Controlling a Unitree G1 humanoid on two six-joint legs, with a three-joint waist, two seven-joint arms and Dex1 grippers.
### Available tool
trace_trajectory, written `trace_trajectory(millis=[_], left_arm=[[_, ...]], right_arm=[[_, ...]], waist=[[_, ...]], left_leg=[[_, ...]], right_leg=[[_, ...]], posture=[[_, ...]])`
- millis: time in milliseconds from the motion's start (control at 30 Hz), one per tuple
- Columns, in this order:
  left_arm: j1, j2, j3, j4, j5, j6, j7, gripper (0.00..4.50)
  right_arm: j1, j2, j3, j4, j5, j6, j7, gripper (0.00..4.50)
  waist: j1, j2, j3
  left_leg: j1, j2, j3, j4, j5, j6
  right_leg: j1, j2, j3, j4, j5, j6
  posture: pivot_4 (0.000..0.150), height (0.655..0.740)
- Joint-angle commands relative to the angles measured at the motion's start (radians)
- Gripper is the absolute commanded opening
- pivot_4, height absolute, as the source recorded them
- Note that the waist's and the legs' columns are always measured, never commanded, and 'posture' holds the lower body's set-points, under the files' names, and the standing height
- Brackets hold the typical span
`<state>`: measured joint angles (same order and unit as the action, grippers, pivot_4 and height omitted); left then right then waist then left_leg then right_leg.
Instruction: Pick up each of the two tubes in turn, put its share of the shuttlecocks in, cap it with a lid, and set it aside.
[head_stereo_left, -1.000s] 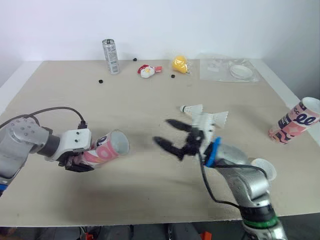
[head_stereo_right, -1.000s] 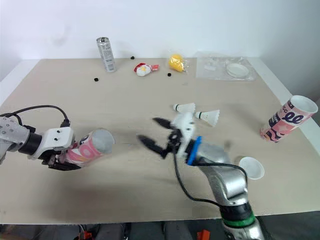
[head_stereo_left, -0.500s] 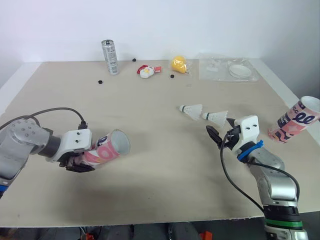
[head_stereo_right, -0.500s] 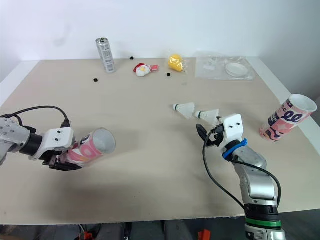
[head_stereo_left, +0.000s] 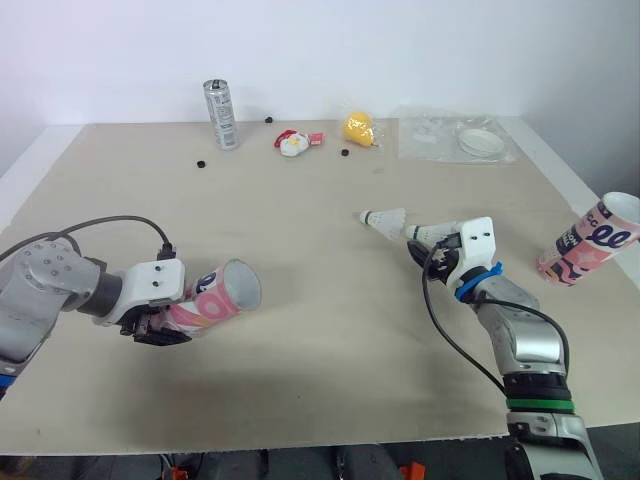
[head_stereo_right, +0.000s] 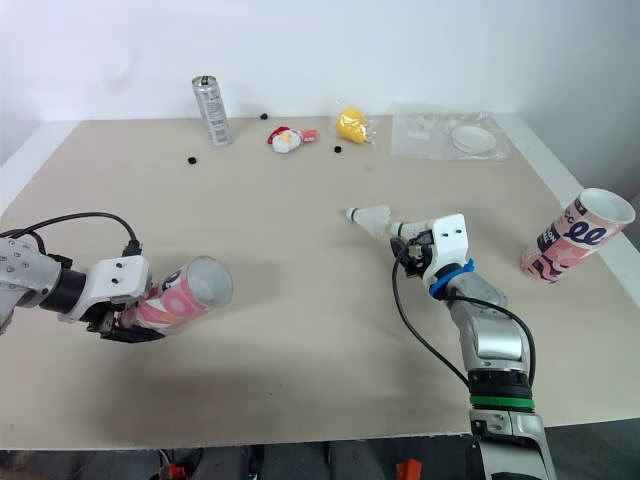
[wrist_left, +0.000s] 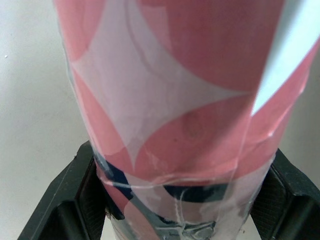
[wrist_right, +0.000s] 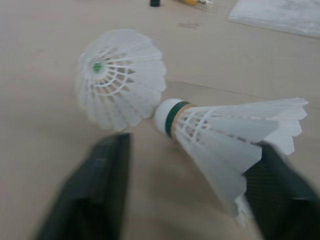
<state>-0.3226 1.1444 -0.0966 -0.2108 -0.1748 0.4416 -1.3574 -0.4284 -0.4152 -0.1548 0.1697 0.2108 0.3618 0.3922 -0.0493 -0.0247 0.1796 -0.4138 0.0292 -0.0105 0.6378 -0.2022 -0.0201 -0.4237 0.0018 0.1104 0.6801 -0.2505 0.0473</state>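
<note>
My left gripper (head_stereo_left: 158, 326) is shut on a pink patterned tube (head_stereo_left: 212, 297), held nearly level above the table with its open mouth (head_stereo_left: 241, 285) facing right. In the left wrist view the tube (wrist_left: 175, 100) sits between both black fingers (wrist_left: 75, 200). Two white shuttlecocks lie mid-right on the table: the farther one (head_stereo_left: 384, 220) and the nearer one (head_stereo_left: 432, 232). My right gripper (head_stereo_left: 425, 247) is open right at the nearer one. The right wrist view shows that shuttlecock (wrist_right: 230, 135) lying between the fingers (wrist_right: 95, 200). A second pink tube (head_stereo_left: 598, 238) leans at the right edge.
At the back stand a silver can (head_stereo_left: 222, 113), a red-and-white toy (head_stereo_left: 293, 143), a yellow object (head_stereo_left: 360, 128) and a clear plastic bag (head_stereo_left: 440, 140) with round white lids (head_stereo_left: 480, 143). Small black bits (head_stereo_left: 201, 163) dot the far side.
My right gripper has swung from the middle of the table to the right and away from me, ending at the nearer shuttlecock. The left arm and its tube have stayed put.
</note>
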Motion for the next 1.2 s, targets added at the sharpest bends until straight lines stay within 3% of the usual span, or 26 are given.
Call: trace_trajectory(millis=[33, 100, 133, 367, 533, 633, 767, 900, 1200], left_arm=[[0.019, -0.003, 0.0, -0.03, -0.012, 0.005, 0.002, 3.35], [0.023, -0.001, 0.003, -0.034, -0.012, 0.009, 0.004, 3.35], [0.024, -0.001, 0.004, -0.035, -0.011, 0.01, 0.005, 3.35], [0.028, 0.002, 0.007, -0.034, -0.009, 0.011, 0.009, 3.35], [0.025, -0.004, -0.001, -0.034, -0.008, 0.015, 0.008, 3.35], [0.016, -0.008, -0.007, -0.029, -0.004, 0.015, 0.007, 3.35], [0.005, -0.01, -0.014, -0.023, -0.003, 0.016, 0.006, 3.35], [0.005, -0.009, -0.016, -0.021, -0.003, 0.018, 0.007, 3.35], [0.004, -0.013, -0.022, -0.031, -0.005, 0.031, 0.014, 3.35]], right_arm=[[-0.021, -0.002, -0.023, 0.011, 0.002, -0.019, -0.015, 1.2], [-0.02, -0.003, -0.03, 0.009, 0.01, -0.016, -0.013, 0.29], [-0.019, -0.005, -0.032, 0.006, 0.013, -0.015, -0.011, 0.08], [0.041, -0.049, -0.088, -0.166, 0.135, 0.03, 0.096, 0.08], [0.143, -0.138, -0.112, -0.49, 0.529, 0.307, 0.331, 0.08], [0.127, -0.156, -0.047, -0.603, 0.612, 0.378, 0.358, 0.08], [0.08, -0.171, 0.107, -0.667, 0.548, 0.356, 0.408, 0.08], [-0.021, -0.121, 0.328, -0.619, 0.37, 0.224, 0.456, 0.08], [-0.163, 0.003, 0.549, -0.473, 0.152, 0.025, 0.538, 0.08]], waist=[[0.0, 0.0, 0.0], [0.0, 0.0, 0.0], [0.0, 0.0, 0.0], [0.001, 0.0, 0.0], [0.001, 0.0, 0.0], [-0.001, 0.0, 0.0], [-0.001, -0.001, 0.0], [-0.002, 0.0, 0.0], [0.001, -0.001, 0.0]], left_leg=[[0.0, 0.0, 0.0, 0.0, 0.0, 0.0], [0.0, 0.0, 0.0, 0.0, 0.0, 0.0], [0.0, 0.0, 0.0, 0.0, 0.0, 0.0], [0.0, 0.0, 0.0, 0.0, 0.0, 0.0], [0.0, 0.0, 0.0, -0.001, -0.001, 0.001], [0.002, 0.001, -0.001, 0.0, -0.001, 0.001], [0.004, 0.002, 0.001, 0.0, -0.001, 0.001], [0.005, 0.002, 0.003, 0.001, -0.001, 0.001], [0.003, 0.002, 0.002, 0.0, -0.001, 0.001]], right_leg=[[0.0, 0.0, 0.0, 0.0, 0.0, 0.0], [0.0, 0.0, 0.0, 0.0, 0.0, 0.0], [0.0, 0.0, 0.0, 0.0, 0.0, 0.0], [0.0, 0.0, 0.0, 0.0, 0.0, 0.0], [0.0, 0.0, 0.0, 0.0, -0.001, 0.001], [0.001, 0.001, 0.0, 0.0, 0.0, 0.0], [0.003, 0.001, 0.0, 0.0, -0.001, -0.005], [0.002, 0.001, 0.001, 0.0, -0.001, -0.005], [0.001, 0.0, 0.0, 0.0, -0.002, -0.003]], posture=[[0.15, 0.74], [0.15, 0.74], [0.15, 0.74], [0.15, 0.74], [0.15, 0.74], [0.15, 0.74], [0.15, 0.74], [0.15, 0.74], [0.15, 0.74]])
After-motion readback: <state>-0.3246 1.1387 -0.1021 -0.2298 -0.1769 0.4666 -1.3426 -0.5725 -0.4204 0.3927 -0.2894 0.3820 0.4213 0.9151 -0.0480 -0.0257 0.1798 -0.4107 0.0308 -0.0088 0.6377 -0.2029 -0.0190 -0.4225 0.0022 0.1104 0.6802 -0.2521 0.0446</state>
